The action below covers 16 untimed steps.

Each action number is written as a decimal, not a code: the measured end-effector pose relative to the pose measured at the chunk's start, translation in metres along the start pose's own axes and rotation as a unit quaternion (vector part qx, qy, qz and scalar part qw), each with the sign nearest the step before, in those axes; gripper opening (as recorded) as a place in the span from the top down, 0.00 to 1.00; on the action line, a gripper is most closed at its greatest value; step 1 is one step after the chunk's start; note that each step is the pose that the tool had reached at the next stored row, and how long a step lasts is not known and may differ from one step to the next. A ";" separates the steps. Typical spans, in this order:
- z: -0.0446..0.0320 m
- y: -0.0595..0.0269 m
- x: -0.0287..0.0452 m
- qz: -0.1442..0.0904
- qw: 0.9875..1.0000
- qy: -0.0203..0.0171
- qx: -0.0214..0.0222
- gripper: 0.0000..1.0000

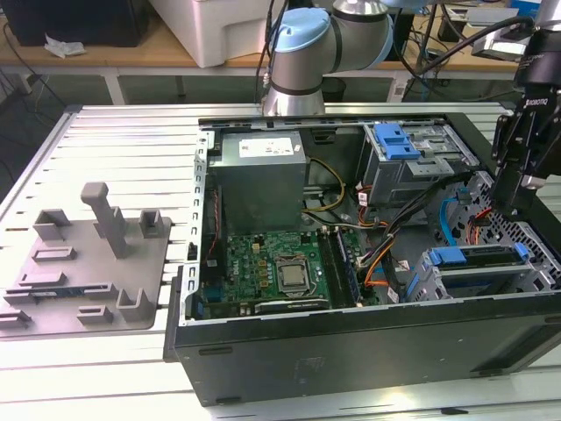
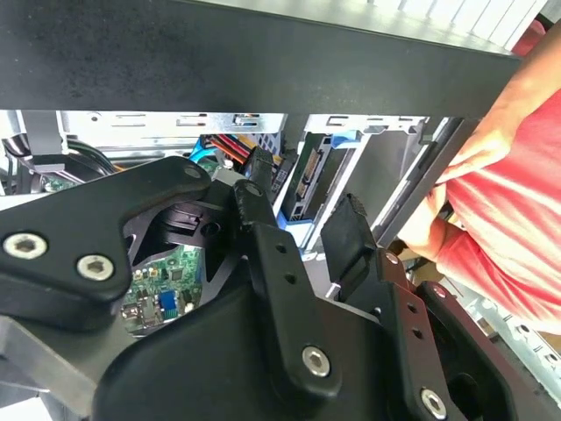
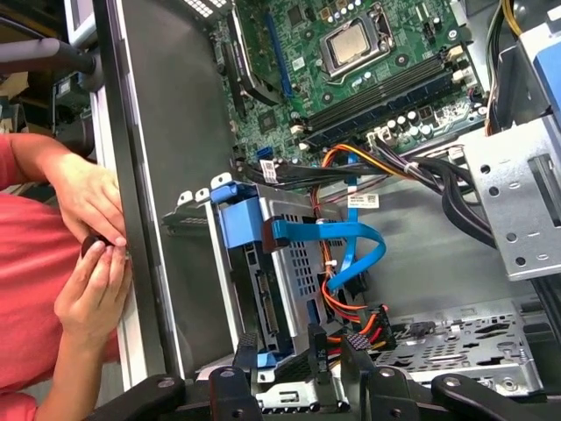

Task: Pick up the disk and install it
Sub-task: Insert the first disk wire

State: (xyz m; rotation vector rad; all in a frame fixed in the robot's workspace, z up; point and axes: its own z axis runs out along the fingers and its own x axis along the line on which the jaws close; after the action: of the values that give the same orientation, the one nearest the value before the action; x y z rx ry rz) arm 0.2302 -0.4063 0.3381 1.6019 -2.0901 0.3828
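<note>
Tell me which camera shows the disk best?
The first wrist view: the disk is close, its blue frame and plug end plain. The exterior view shows its blue top; the second wrist view, a sliver.

The case lies on the table, a fixture beside it on the exterior view's left; inside, the motherboard sits before the power supply. At the exterior view's right the disk sits in a bay; the gripper hangs above it.

Slotted aluminium table, grey fixture plate beside open black computer case
</note>
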 end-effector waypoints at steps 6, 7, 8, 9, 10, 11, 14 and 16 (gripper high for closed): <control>0.0010 0.0036 0.0006 0.001 1.000 -0.001 0.002 0.50; 0.0011 0.0043 0.0007 0.001 1.000 -0.001 0.002 0.50; 0.0012 0.0044 0.0008 0.001 1.000 -0.001 0.002 0.50; 0.0012 0.0044 0.0008 0.001 1.000 -0.001 0.002 0.50; 0.0012 0.0044 0.0008 0.001 1.000 -0.001 0.002 0.51; 0.0012 0.0045 0.0008 0.001 1.000 -0.001 0.002 0.58; 0.0012 0.0045 0.0008 0.001 1.000 -0.001 0.002 0.58; 0.0012 0.0045 0.0008 0.001 1.000 -0.001 0.002 0.60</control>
State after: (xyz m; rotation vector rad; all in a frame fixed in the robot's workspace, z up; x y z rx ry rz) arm 0.2255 -0.4063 0.3378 1.6024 -2.0939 0.3874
